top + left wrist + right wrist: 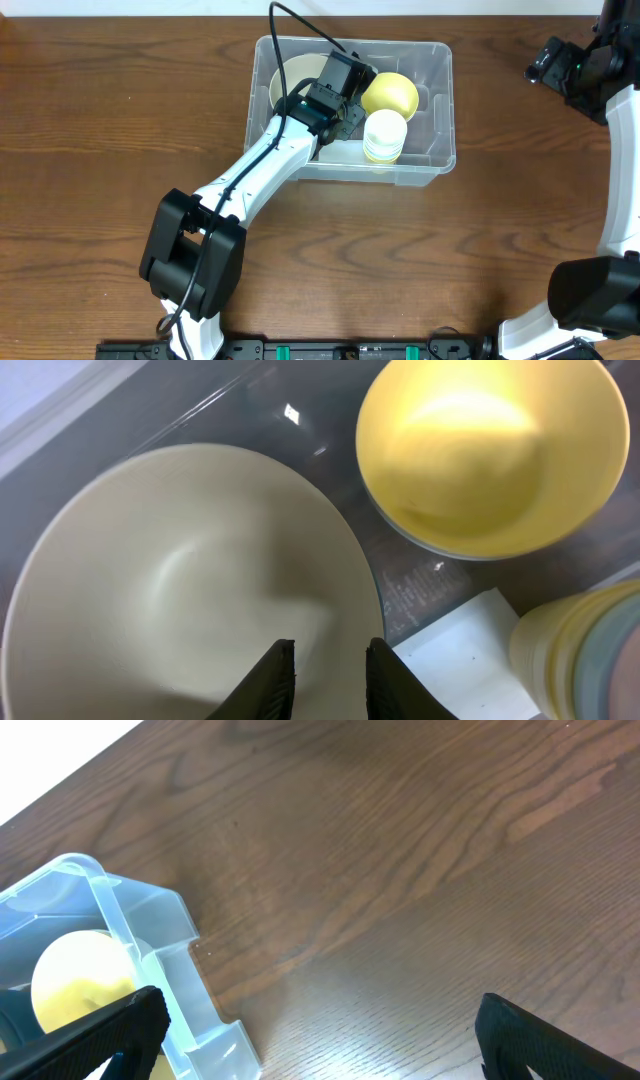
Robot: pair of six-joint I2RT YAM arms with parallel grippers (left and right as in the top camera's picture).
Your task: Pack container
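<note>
The clear plastic container (440, 160) stands at the back middle of the table. It holds a cream bowl (292, 76) at its left, a yellow bowl (392, 92) at its right and a stack of pale cups (384, 136). My left gripper (348, 116) is inside the container. In the left wrist view its fingers (328, 665) are a little apart over the inside of the cream bowl (170, 590), near its right rim, with nothing between them. The yellow bowl (490, 450) and the cups (585, 650) lie beyond. My right gripper (320, 1030) is wide open and empty over bare table.
A white flat piece (460, 665) lies on the container's floor between the cream bowl and the cups. The right arm (560, 62) is at the far right back. The right wrist view shows the container's corner (150, 935) and wooden table (420, 870).
</note>
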